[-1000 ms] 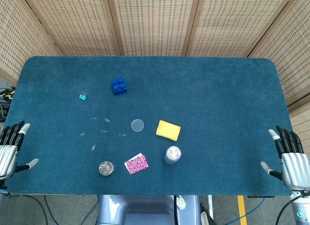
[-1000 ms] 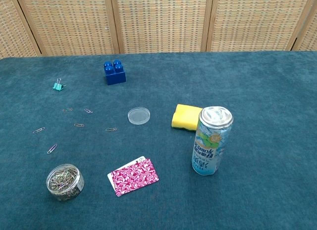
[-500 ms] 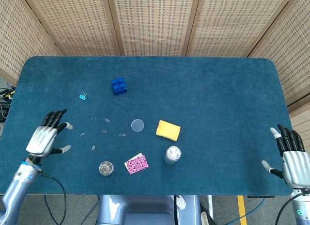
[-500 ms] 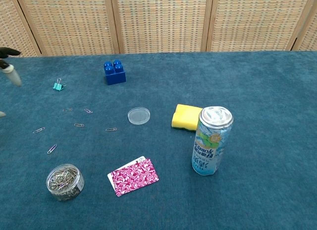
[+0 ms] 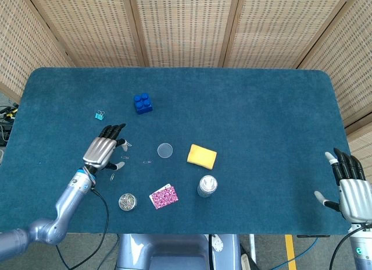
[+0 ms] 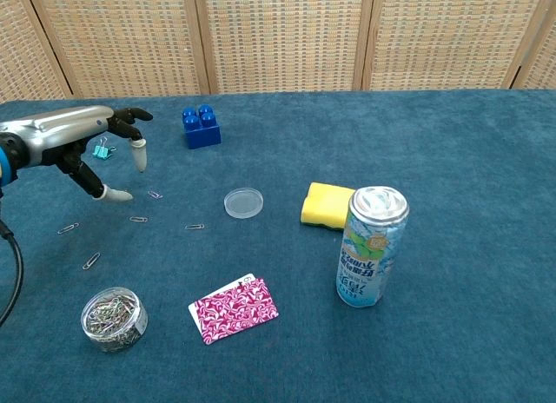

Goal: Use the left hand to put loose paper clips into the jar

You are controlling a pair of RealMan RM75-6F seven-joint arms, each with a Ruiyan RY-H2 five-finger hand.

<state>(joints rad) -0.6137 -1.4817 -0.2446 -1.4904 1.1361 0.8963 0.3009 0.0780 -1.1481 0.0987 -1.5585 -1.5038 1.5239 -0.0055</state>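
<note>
Counter (image 5: 261, 101) w/ blue cloth carries all; left hand (image 5: 103, 151) hovers over the scattered paper clips (image 6: 138, 219), fingers (image 6: 138, 151) spread, holding nothing, prob. lining up a pinch; jar (image 6: 114, 318) sits near the front edge, lid (image 6: 242, 201) off well away from it so clips can drop in; right hand (image 5: 351, 194) idle at far edge, fingers apart, empty.

My left hand (image 5: 103, 151) has a silver metal back, black fingers with pale tips, a blue wrist ring and a trailing black cable. My right hand (image 5: 350, 191) looks alike.
</note>
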